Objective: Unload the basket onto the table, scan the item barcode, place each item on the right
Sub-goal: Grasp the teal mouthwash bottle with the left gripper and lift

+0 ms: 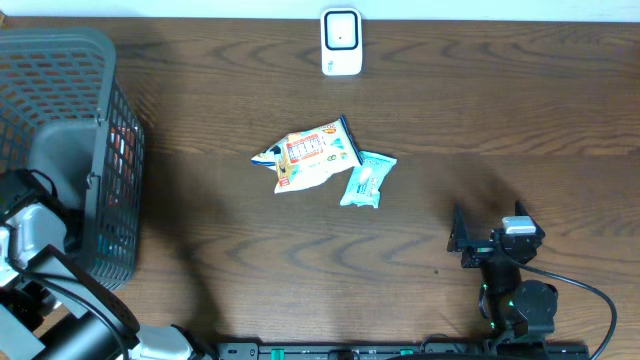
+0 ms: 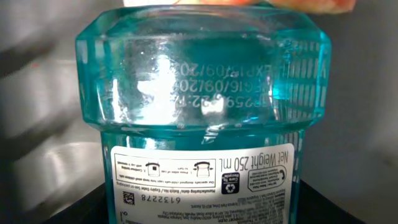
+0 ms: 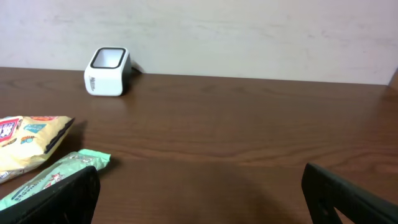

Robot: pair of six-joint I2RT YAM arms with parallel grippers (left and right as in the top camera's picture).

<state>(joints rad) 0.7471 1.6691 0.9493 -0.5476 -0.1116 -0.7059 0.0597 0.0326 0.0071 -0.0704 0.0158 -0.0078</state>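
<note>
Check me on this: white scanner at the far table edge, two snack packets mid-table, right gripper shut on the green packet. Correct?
One error: the right gripper is open and empty, well apart from the green packet, which lies beside the yellow packet. The overhead view shows it. The scanner and the packets' places stand.

Glossy translucent plastic bottle [image 2: 205, 93] (paper label [image 2: 199, 171]); matt wood-grain table [image 1: 500, 120].

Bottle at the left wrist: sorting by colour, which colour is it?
The bottle is translucent teal; left wrist view.
</note>
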